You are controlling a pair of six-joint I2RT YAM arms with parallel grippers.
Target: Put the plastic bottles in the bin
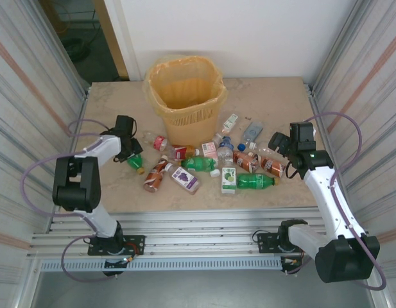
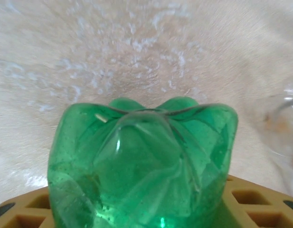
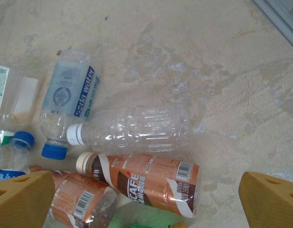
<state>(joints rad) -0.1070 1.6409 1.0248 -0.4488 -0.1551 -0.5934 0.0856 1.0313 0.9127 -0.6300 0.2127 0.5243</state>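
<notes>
Left gripper (image 1: 129, 153) part closed, gripping green bottle (image 2: 146, 166). Left wrist view: the bottle's lobed base sits close up between the tan pads (image 2: 27, 211). Top view: the bottle lies low on the table (image 1: 268, 96), near-left of the bin (image 1: 188, 115). Right gripper (image 3: 146, 197) wide open, empty, over brown CAFE bottle (image 3: 141, 183). Clear white-capped bottle (image 3: 132, 130) and soda water bottle (image 3: 70, 95) lie beyond.

A pale, mottled table (image 1: 275, 102) carries a yellow bin (image 1: 188, 117) at its far middle — small bottles (image 1: 254, 181) lie scattered on their sides just in front, some touching
</notes>
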